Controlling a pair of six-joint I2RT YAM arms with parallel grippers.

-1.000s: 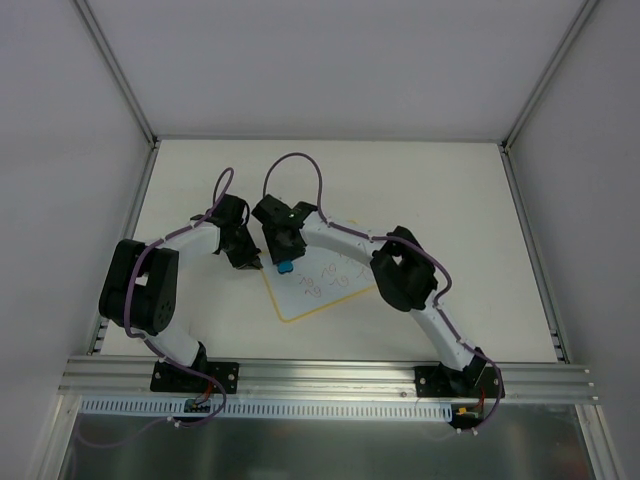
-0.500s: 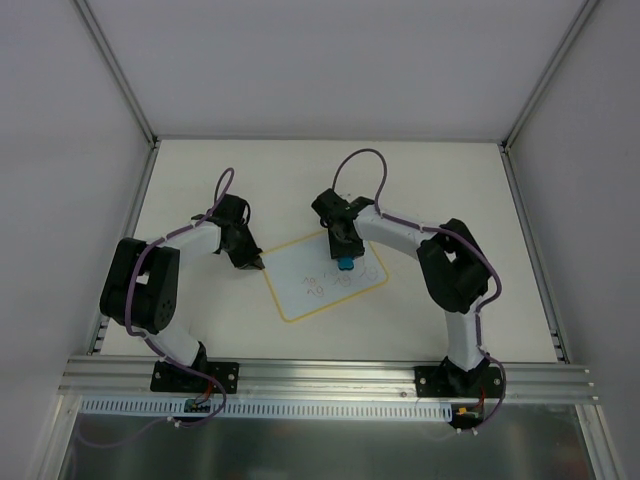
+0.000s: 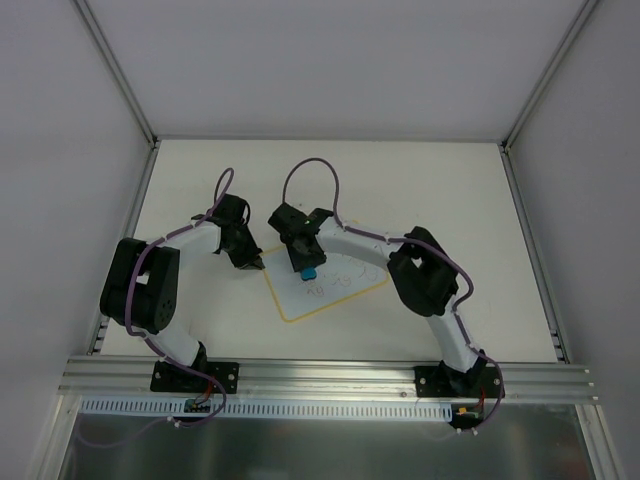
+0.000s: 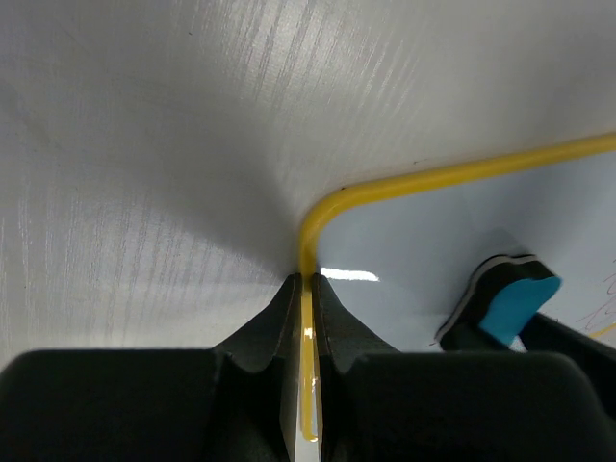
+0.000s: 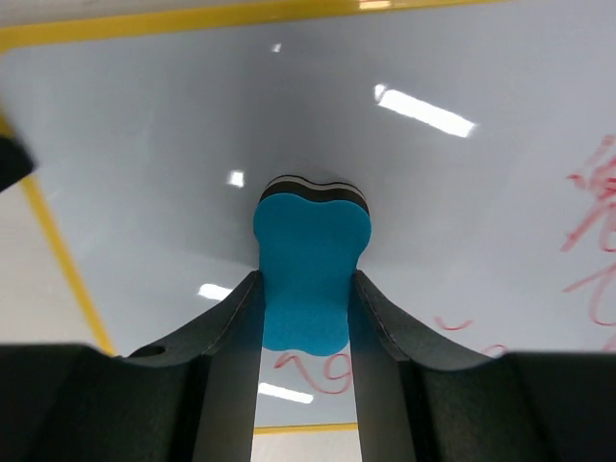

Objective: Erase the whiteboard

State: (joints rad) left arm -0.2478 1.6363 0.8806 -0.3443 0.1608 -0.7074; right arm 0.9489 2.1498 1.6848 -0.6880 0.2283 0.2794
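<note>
Right fingers (image 5: 231, 371) clamp the blue eraser (image 5: 310, 269); red scribbles (image 5: 602, 221) lie near the middle of the desk, while left fingers (image 4: 265, 332) pinch the whiteboard (image 4: 462, 250) by its rim.

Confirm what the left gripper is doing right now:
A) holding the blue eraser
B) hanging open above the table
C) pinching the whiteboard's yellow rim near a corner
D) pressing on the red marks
C: the left wrist view shows the left gripper shut on the yellow rim of the whiteboard just below its rounded corner, while the blue eraser sits in the right gripper.
</note>
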